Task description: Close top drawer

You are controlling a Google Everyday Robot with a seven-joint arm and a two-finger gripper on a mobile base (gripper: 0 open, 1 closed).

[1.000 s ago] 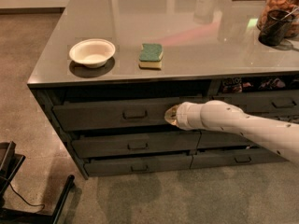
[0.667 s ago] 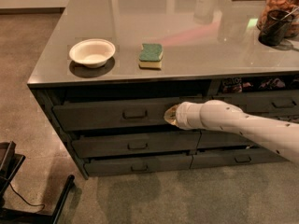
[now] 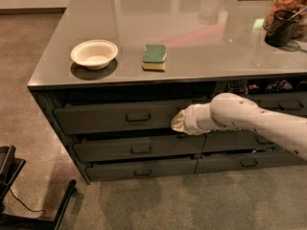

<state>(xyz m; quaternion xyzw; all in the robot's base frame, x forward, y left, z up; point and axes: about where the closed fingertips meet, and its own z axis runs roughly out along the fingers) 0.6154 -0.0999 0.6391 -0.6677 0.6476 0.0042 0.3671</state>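
Beneath the desk (image 3: 216, 47), the top drawer (image 3: 96, 120) stood slightly open, with the gripper (image 3: 177, 123) at its front, right of the handle (image 3: 138, 116). Whether the gripper was open or closed could not be told. A straight, level push inward seemed advisable.

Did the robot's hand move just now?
Yes. The gripper moved slightly but is still at the top drawer front, right of its handle.
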